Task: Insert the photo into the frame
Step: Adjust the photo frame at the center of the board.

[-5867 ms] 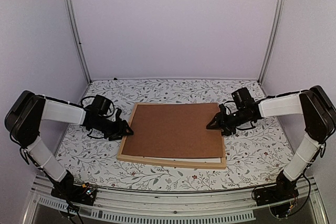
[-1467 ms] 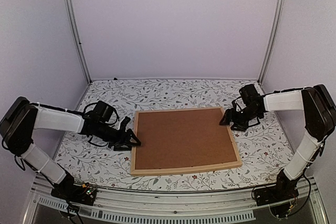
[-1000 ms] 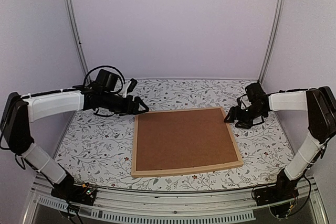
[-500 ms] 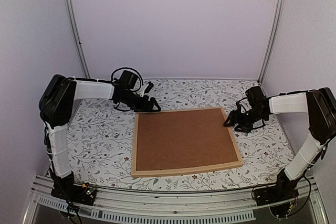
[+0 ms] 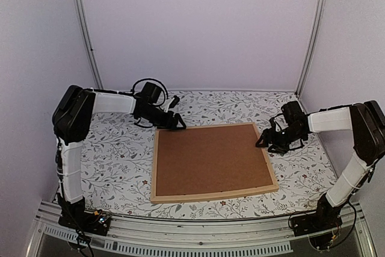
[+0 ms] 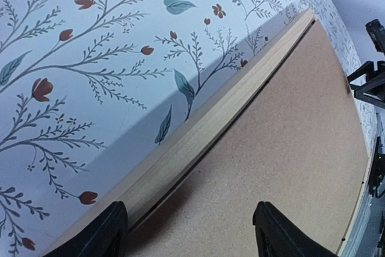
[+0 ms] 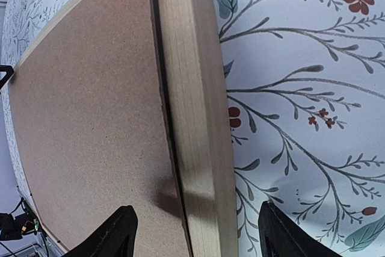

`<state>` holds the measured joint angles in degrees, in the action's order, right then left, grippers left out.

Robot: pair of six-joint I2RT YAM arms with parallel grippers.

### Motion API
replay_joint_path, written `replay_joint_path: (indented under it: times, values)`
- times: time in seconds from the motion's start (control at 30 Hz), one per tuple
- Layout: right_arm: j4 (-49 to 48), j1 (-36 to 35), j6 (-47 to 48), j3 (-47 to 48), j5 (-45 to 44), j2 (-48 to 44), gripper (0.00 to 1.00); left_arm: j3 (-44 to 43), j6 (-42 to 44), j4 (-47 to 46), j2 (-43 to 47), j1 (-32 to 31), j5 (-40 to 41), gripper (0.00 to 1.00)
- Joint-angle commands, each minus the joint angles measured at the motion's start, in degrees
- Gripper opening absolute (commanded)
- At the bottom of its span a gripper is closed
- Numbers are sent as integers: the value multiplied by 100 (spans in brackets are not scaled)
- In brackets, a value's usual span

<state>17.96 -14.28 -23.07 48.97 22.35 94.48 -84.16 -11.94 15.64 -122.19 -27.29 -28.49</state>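
Observation:
The light-wood frame lies flat mid-table with a plain brown backing board filling it. The photo is hidden from every view. My left gripper is open, low over the frame's far left corner. In the left wrist view its fingertips straddle the frame bar and the board's edge, holding nothing. My right gripper is open at the frame's right side. In the right wrist view the right bar runs between its fingertips, the board to the left.
The table wears a white cloth with a leaf-and-flower print. Purple walls and two metal uprights close in the back and sides. A metal rail runs along the near edge by the arm bases.
My left arm has swung from the frame's left side, round over the table, down to the frame's far left corner. The right gripper has shifted to the right. The frame and board lie as they did a second ago.

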Motion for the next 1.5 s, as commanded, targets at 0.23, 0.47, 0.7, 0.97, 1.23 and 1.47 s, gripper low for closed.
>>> replay_joint_path:
  times: [0.23, 0.47, 0.7, 0.97, 1.23, 1.47]
  values:
    - [-175, -10, 110, -39, 393, 291, 72, -213, 362, 1068, -53, -314, 254, 69]
    - [-215, -4, 143, 83, 648, 522, 72, -512, 629, 1887, -37, -451, 563, 64]
    - [-220, 4, 228, 277, 869, 798, 71, -802, 1027, 2675, -50, -681, 852, 62]
    - [-284, 4, 266, 569, 1123, 1195, 68, -947, 1243, 3154, -182, -852, 1176, 60]
    - [-283, 2, 303, 744, 1184, 1426, 65, -1068, 1603, 3558, -315, -1145, 1497, 59]
    - [-308, 2, 307, 762, 1217, 1511, 64, -1094, 1895, 3810, -414, -1366, 1946, 61]
